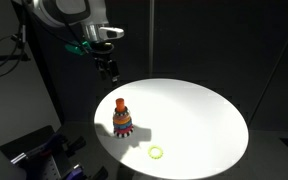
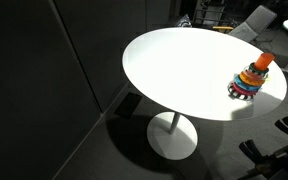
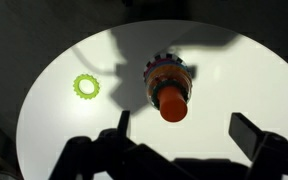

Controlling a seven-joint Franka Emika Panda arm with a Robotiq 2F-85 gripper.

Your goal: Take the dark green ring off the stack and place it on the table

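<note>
The pincer [image 3: 181, 125] hangs spread wide above the stack [image 3: 167, 80] on the bench [image 3: 244, 70]. I can pick out the dark green ring, threaded there. Best to descend centred, straddling the orange knob [image 3: 174, 103].

I count one round white table [image 1: 209, 105] on one pedestal foot [image 2: 172, 141], and on it one toy stack [image 1: 123, 119] of coloured rings capped by one orange knob [image 1: 121, 103]. One yellow-green ring [image 1: 157, 153] lies loose on the top; the rings within the stack are too small to number. Over it there is one robot arm [image 1: 69, 14] with one gripper [image 1: 108, 69], two fingers [image 3: 123, 123] showing in the wrist view.
</note>
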